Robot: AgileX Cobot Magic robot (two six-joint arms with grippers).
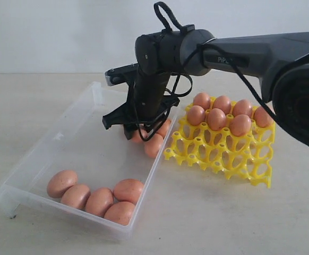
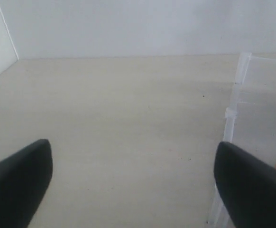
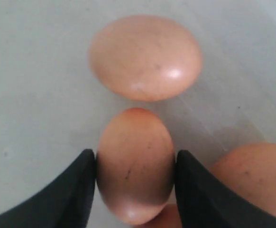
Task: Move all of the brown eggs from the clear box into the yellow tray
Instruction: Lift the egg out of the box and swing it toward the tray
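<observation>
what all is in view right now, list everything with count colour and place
clear box: one, transparent, left on the table
yellow tray: one, yellow, right of the box
table: one, pale beige, under everything
near eggs: five, brown, box's near end
far eggs: about four, brown, box's far end
tray eggs: seven, brown, tray's far cups
right gripper: one, black, shut on a far egg
left gripper: one, black, open over bare table by the box wall
</observation>
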